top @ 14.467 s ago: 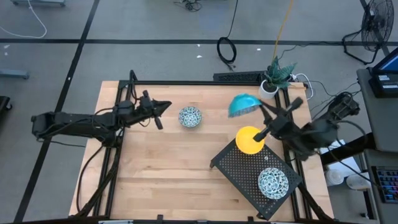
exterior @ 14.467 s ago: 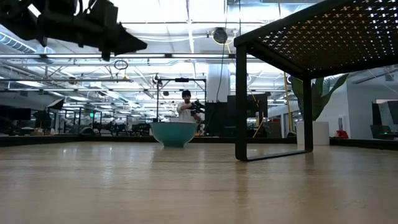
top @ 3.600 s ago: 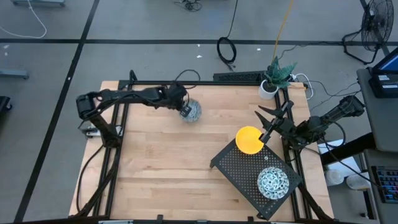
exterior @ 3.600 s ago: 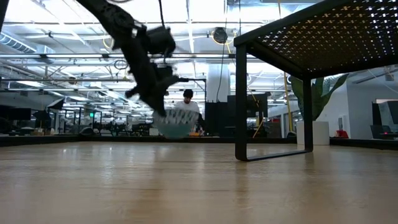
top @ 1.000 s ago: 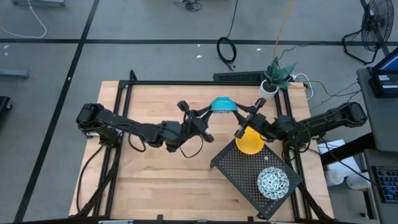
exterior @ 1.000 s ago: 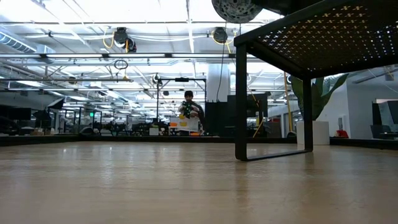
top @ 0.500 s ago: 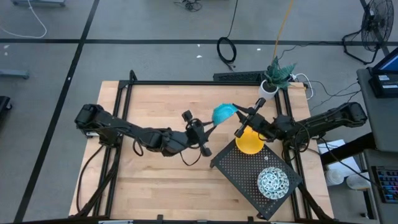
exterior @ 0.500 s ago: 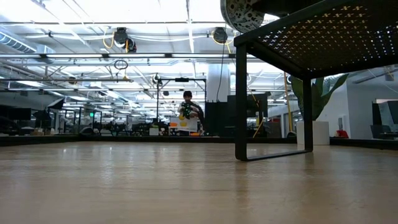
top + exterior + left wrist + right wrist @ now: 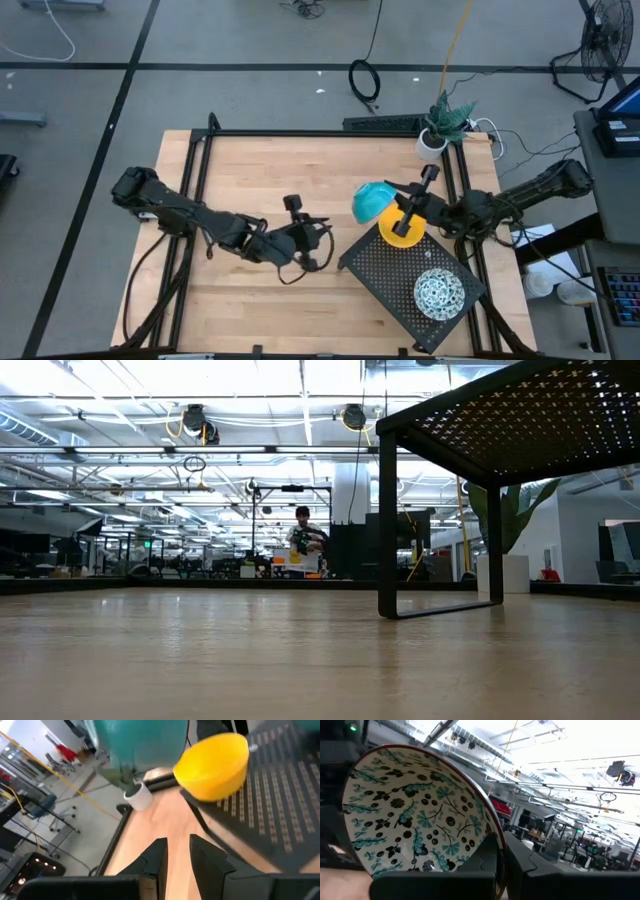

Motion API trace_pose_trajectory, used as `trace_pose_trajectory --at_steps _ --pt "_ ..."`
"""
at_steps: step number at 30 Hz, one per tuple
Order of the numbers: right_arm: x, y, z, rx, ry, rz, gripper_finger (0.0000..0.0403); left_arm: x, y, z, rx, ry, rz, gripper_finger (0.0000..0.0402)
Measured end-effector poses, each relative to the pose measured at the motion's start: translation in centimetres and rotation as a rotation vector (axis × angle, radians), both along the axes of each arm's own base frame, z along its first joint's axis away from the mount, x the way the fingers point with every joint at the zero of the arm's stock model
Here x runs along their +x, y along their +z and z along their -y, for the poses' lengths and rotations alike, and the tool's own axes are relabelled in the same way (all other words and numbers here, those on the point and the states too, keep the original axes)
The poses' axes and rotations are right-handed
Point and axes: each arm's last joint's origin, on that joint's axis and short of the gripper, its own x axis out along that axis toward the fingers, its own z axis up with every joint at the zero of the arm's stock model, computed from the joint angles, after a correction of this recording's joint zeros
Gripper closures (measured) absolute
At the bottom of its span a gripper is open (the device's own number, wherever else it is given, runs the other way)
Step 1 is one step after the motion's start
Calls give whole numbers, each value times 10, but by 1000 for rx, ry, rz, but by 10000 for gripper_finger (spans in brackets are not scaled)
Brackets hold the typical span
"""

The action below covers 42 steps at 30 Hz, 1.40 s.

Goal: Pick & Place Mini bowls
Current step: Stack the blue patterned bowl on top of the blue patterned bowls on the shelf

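A mini bowl (image 9: 370, 201), teal outside and blue-and-white patterned inside (image 9: 415, 815), hangs in the air beside the rack's far left corner, with my right gripper (image 9: 395, 205) shut on it. A yellow mini bowl (image 9: 404, 230) stands on the black perforated rack (image 9: 385, 270), and a second patterned mini bowl (image 9: 438, 292) stands nearer on the same rack. My left gripper (image 9: 308, 245) is over the bare wood left of the rack, slightly open and holding nothing (image 9: 177, 862). My right gripper pinches the patterned bowl's rim (image 9: 496, 851) between its two fingers, one inside the bowl and one outside. It comes from the table's right side, slanting a little upward. The bowl is lifted clear and tipped on its side, teal outside upward.
A white plant pot (image 9: 432, 142) stands at the table's far right corner. The rack stands on thin black legs (image 9: 388, 520) over the table's near right part. Bare wood lies left of the rack. A person (image 9: 303, 540) shows far off in the room.
My left gripper has drawn back from the teal bowl toward the table's near edge. The bowl, now on my right gripper alone, has gone a little toward the near right, beside the yellow bowl, and has turned on its side.
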Motion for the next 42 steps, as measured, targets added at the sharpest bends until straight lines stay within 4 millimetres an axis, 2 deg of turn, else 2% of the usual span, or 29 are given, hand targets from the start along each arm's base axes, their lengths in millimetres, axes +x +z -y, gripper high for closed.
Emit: trace_pose_trajectory --at_steps 4,8,13,19,24,28,33,39,42 --pt "-4 21 -7 -3 -13 -69 402 -13 4 -1 -21 5 -44 316" --pt "-1 54 -13 21 -5 -194 402 -24 4 -10 -57 -71 -81 316" --pt "5 91 -21 97 42 -350 403 -44 0 -42 -132 -187 -48 316" --pt "8 125 -39 212 90 -537 403 -87 -21 -87 -212 -158 93 316" --pt "6 143 -52 388 194 -743 403 -121 -36 -102 -240 -134 250 316" --pt "4 151 -59 577 334 -943 403 -144 -42 -105 -264 -210 339 316" --pt "-3 151 -61 732 354 -1134 403 -163 -47 -107 -319 -303 386 316" --pt "-23 139 -62 912 295 -1392 403 -169 -55 -109 -357 -298 385 316" --pt "-31 137 -67 1008 282 -1420 403 -169 -58 -109 -359 -296 373 316"
